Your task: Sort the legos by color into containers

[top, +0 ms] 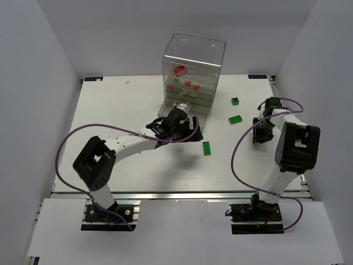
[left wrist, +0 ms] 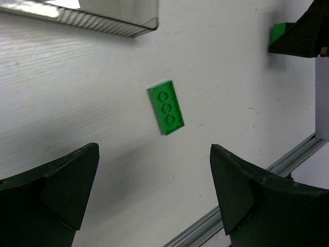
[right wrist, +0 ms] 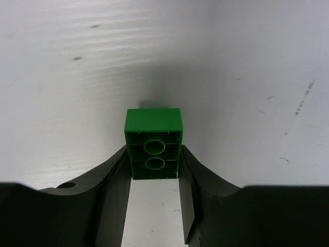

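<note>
The left gripper point(left wrist: 153, 147) is seen with its jaws spread wide and nothing between them, held low over the white table point(top: 121, 110) just in front of the clear container point(top: 218, 49). Ahead of its fingers point(left wrist: 51, 190), a flat green brick point(left wrist: 166, 108) with three round tubes of its underside showing lies on the table, apart from both tips. The right gripper point(right wrist: 154, 150) is closed onto a chunky green brick point(right wrist: 154, 122). Its two pads are pressed against opposite sides of the brick, and the hollow underside is turned toward the wrist camera (whether the brick is clear of the table cannot be told). From above, this gripper is placed at the right side of the table, well apart from the container. Between it and the container, a square green brick point(top: 235, 101) and a long green brick point(top: 235, 119) are left lying on the table, near each other but not touching. Inside the container, a rounded red piece point(top: 180, 70) is seen on the upper level, small red bricks point(top: 187, 84) on the shelf beneath it, and yellow-green bricks point(top: 182, 95) on the shelf below those.
</note>
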